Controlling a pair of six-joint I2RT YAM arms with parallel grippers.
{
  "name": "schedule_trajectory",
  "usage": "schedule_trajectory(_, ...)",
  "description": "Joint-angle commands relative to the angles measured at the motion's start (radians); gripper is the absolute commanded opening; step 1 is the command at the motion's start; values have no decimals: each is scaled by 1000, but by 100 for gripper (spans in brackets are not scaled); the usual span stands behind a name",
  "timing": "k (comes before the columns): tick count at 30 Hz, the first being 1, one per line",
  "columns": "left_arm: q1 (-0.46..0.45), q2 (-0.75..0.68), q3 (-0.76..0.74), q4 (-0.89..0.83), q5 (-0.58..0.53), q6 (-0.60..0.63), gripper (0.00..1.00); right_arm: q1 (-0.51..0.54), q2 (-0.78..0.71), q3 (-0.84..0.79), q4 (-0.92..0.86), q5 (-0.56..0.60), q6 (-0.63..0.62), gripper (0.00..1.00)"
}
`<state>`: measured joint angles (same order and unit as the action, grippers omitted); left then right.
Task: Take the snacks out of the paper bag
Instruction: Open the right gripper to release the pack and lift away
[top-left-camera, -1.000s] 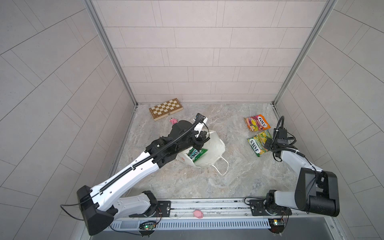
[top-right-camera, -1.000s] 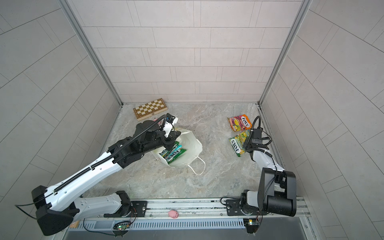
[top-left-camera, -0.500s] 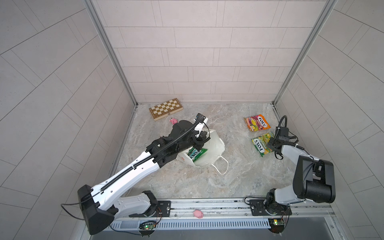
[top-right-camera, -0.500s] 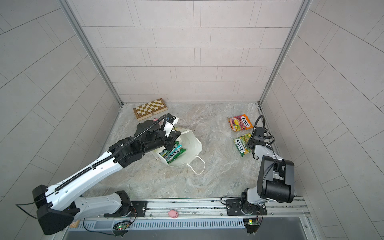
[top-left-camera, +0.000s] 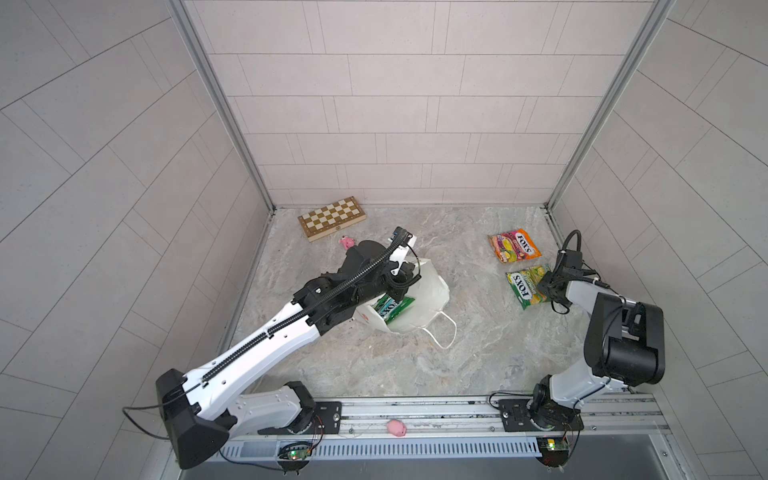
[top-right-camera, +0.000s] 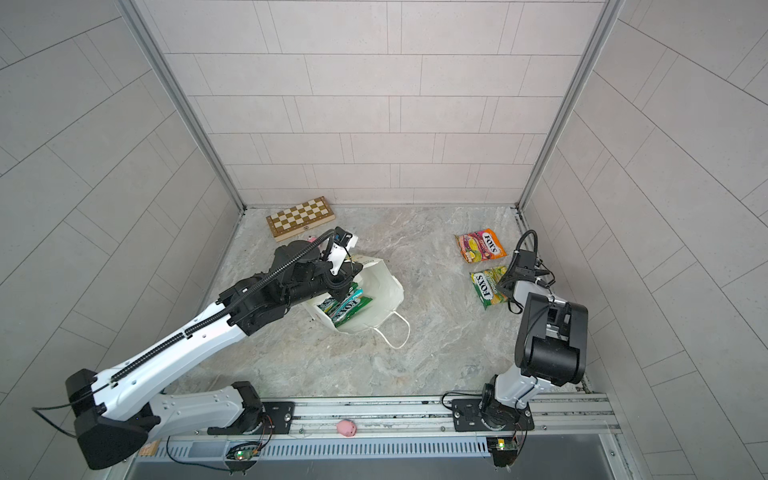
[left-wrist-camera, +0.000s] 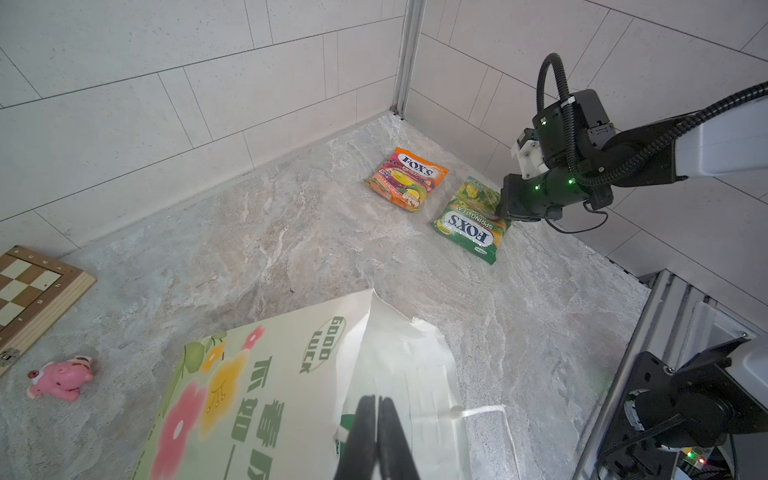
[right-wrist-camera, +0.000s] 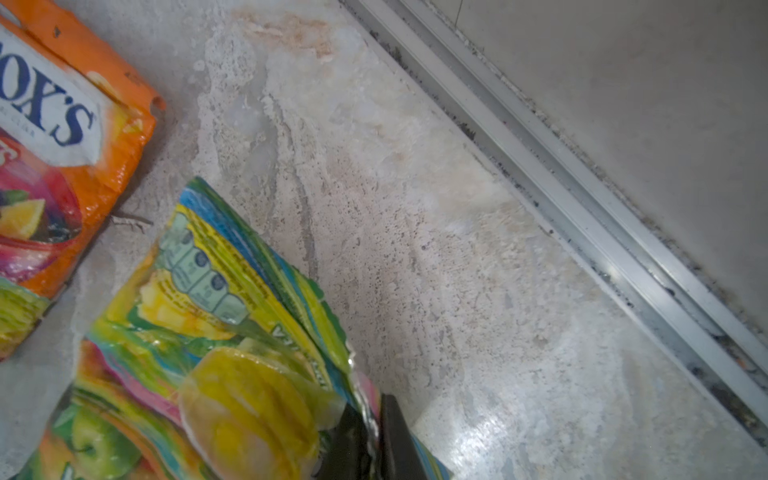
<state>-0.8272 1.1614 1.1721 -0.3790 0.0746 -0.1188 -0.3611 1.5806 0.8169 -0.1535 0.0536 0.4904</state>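
right hand (right-wrist-camera: 368, 410): jaws barely apart round green-yellow packet (right-wrist-camera: 216, 332) edge, packet flat on worktop (right-wrist-camera: 457, 270) under it, grip unclear | left hand (left-wrist-camera: 377, 401) pinched tight on paper bag (left-wrist-camera: 270, 374) rim | imo spread wider, lift straight up

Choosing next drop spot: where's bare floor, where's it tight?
Free: marble between the white paper carrier bag and the orange-pink glossy packet; wide strip from the bag to the front metal rail. Crowded: right wall, where the green-yellow glossy packet and right end effector sit; back left, around wooden chessboard and pink toy pig.
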Motion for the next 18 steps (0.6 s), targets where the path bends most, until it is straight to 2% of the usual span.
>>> schedule_trajectory(1, -6, -2, 15, -1, 23, 11, 0, -6, -14, 8, -20, -3, 14, 27)
schedule_trajectory(10, -8, -12, 14, -1, 40, 14, 0, -7, -120, -10, -77, 21, 14, 58)
schedule_trajectory(13, -10, -14, 14, 0, 47, 14, 0, -9, -187, -28, -87, 3, 14, 61)
schedule_trajectory(16, -9, -18, 15, 0, 61, 16, 0, -9, -270, -58, -68, -83, 6, 62)
schedule_trajectory(18, -10, -19, 14, 0, 76, 19, 0, -8, -326, -90, -15, -241, -24, 62)
